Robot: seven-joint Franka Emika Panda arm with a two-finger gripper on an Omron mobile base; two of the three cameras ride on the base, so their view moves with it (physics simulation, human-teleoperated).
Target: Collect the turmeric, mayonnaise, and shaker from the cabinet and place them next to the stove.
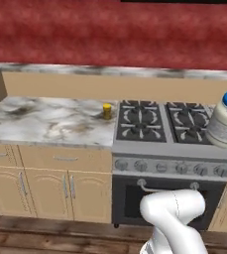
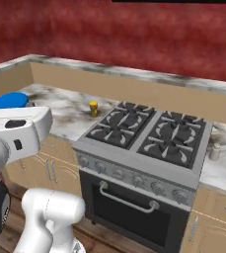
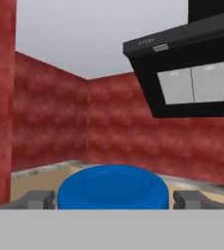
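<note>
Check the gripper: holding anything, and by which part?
The gripper holds the mayonnaise jar, fingers either side of it just below its blue lid.

A marbled counter runs below red walls; a black range hood, possibly glass-fronted, hangs overhead.

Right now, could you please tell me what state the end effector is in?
End effector: closed on the mayonnaise jar, one finger on each side under its blue lid.

Squat white blue-lidded mayonnaise jar: right side cut off by the picture's edge. In hand view, its body lies hidden (lid alone visible); finger contact indeterminable.
</note>
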